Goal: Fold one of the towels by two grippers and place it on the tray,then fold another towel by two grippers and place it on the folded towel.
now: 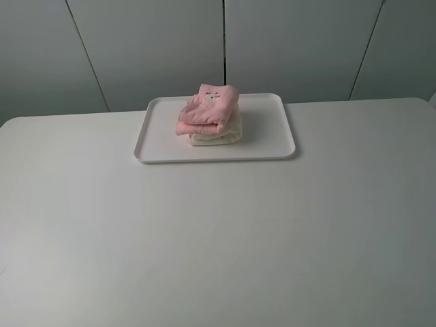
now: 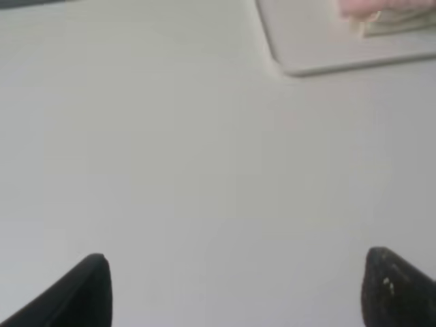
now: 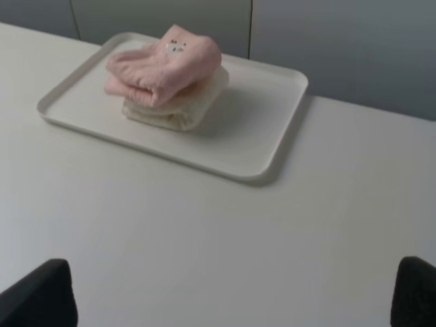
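Soft pink towel [image 1: 208, 107] folded atop plush cream towel [image 1: 218, 135], both on smooth rounded white tray [image 1: 279, 129] on matte table [image 1: 218, 238], left gripper [image 2: 235, 289] spread wide above bare tabletop, empty, right gripper [image 3: 235, 296] likewise parted, seemingly hovering.

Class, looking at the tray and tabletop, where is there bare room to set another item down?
The white rectangular tray has bare floor either side of the folded pink towel stacked on the folded cream towel. The white table in front of the tray is bare. Only the tray's middle is crowded.
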